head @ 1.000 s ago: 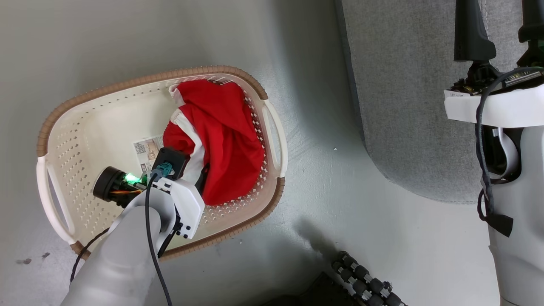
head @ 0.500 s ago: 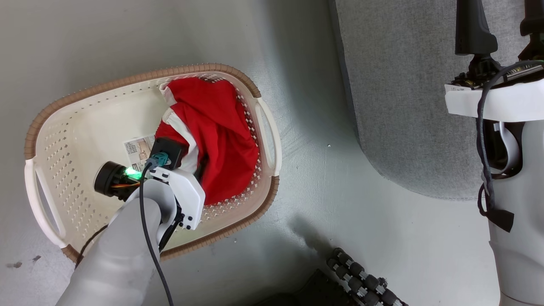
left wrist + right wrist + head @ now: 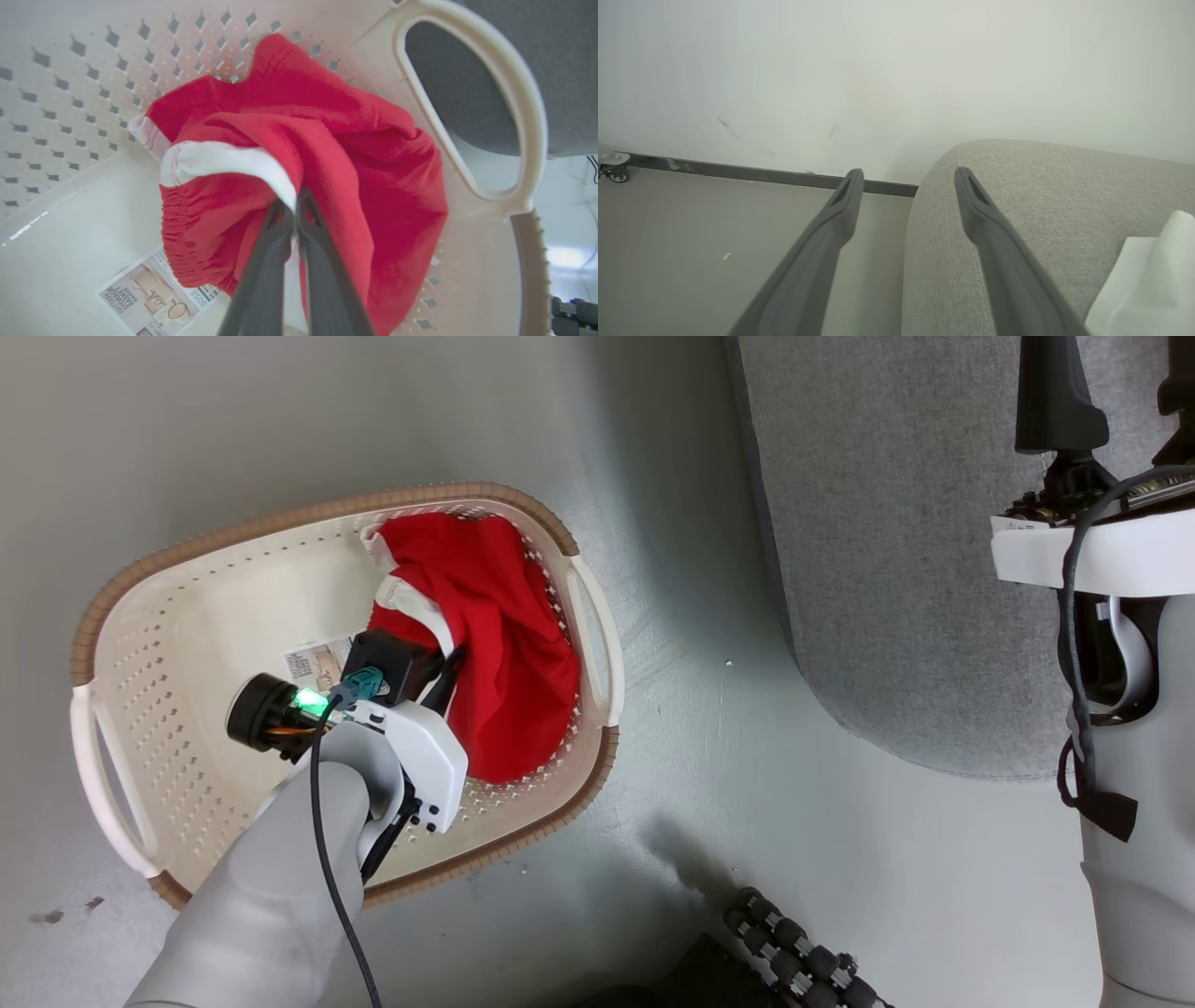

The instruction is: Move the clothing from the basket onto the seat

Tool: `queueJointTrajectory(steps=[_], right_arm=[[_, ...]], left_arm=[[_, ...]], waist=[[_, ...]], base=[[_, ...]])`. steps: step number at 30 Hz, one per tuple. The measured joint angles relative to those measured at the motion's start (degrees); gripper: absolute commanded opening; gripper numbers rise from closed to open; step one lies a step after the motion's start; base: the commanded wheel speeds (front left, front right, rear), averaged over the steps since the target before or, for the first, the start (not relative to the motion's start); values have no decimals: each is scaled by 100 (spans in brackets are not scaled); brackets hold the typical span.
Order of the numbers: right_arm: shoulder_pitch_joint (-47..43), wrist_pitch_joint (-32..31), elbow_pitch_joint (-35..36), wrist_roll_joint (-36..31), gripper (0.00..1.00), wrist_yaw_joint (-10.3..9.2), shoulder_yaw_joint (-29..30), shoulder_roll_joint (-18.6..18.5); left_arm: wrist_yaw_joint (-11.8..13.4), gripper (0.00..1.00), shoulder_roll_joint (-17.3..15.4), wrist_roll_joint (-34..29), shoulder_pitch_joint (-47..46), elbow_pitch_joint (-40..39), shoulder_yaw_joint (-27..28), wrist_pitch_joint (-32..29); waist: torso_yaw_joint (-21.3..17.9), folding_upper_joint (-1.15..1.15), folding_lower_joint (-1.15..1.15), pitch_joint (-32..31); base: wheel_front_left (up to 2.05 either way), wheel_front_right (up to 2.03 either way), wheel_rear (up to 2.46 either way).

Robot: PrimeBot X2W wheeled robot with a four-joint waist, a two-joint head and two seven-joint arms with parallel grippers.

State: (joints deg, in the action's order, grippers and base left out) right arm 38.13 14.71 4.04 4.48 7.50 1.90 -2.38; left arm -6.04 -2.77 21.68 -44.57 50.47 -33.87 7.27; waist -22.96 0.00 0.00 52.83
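The red clothing (image 3: 504,635) with white trim lies bunched against the right wall of the cream basket (image 3: 308,513), which stands on the floor. My left gripper (image 3: 294,200) reaches down into the basket and is shut on a fold of the clothing (image 3: 355,154) where red fabric meets a white band. In the head view its wrist covers most of the fingers (image 3: 446,677). The grey seat (image 3: 887,523) is to the right of the basket. My right gripper (image 3: 909,175) hangs open with nothing in it over the seat's (image 3: 1041,196) rounded corner.
A printed sticker (image 3: 154,294) lies on the basket floor beside the clothing. Black rollers of my base (image 3: 803,952) sit at the bottom of the head view. A wall with a dark baseboard (image 3: 738,172) stands behind the seat. Something white (image 3: 1153,275) rests on the seat.
My left gripper has gone from wide open to shut on the clothing, and the fabric has gathered towards its fingers. The head view has shifted a little. My right gripper has stayed open.
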Motion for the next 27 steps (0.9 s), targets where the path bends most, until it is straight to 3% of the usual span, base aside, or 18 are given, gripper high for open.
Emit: queueJointTrajectory(steps=[14, 27], right_arm=[[101, 0, -92, -240, 100, 0, 110, 0], [72, 0, -159, -559, 100, 0, 248, -4]], left_arm=[[-24, 0, 4, -56, -70, -277, -233, 500], [-25, 0, 20, 44, 134, -945, -12, 695]], waist=[[318, 0, 0, -316], [712, 0, 0, -805]], base=[[0, 0, 0], [0, 0, 0]])
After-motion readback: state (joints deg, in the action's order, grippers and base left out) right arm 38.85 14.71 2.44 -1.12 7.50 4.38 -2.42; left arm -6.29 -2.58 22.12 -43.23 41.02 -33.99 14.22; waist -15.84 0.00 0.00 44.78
